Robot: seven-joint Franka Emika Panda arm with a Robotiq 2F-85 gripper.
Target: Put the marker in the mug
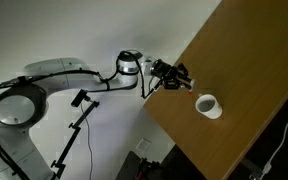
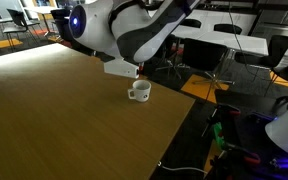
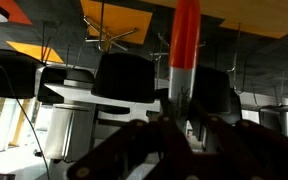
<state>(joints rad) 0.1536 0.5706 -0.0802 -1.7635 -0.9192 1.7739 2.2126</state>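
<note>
Brown wood table [image 1: 246, 60], seen in both exterior views [image 2: 54, 115]. White mug [image 1: 208, 105] stands upright on it, mouth up, pale inside showing. Nothing touches the mug.

Arm [image 1: 46, 84]: white, reaching in from 9 o'clock in an exterior view. Gripper [image 1: 176, 76] hangs at the table's edge, clear of the surface. Mug lies at about 4 o'clock from the gripper, near but apart.

In an exterior view the arm [image 2: 134, 28] fills the top of the frame and hides most of the wrist. Mug [image 2: 138, 91] sits at 6 o'clock just under it, handle toward 9 o'clock. Gripper itself cannot be made out here.

Wrist view: marker [image 3: 185, 45] runs up the frame toward 12 o'clock, red-orange end uppermost, paler grey body below. The lower end goes down between the dark fingers of the gripper [image 3: 177, 126], at 6 o'clock in the frame. Jaws closed tight around the marker; no gap seen on either side of it. So the marker is in the hand, up in the air, not on the table and not in the mug.

Marker small but visible in both exterior views.

Behind the marker in the wrist view: dark office chairs [image 3: 122, 75], blurred. Mug not in this view.

Past the table's far edge: chairs and desks [image 2: 229, 45].
</note>
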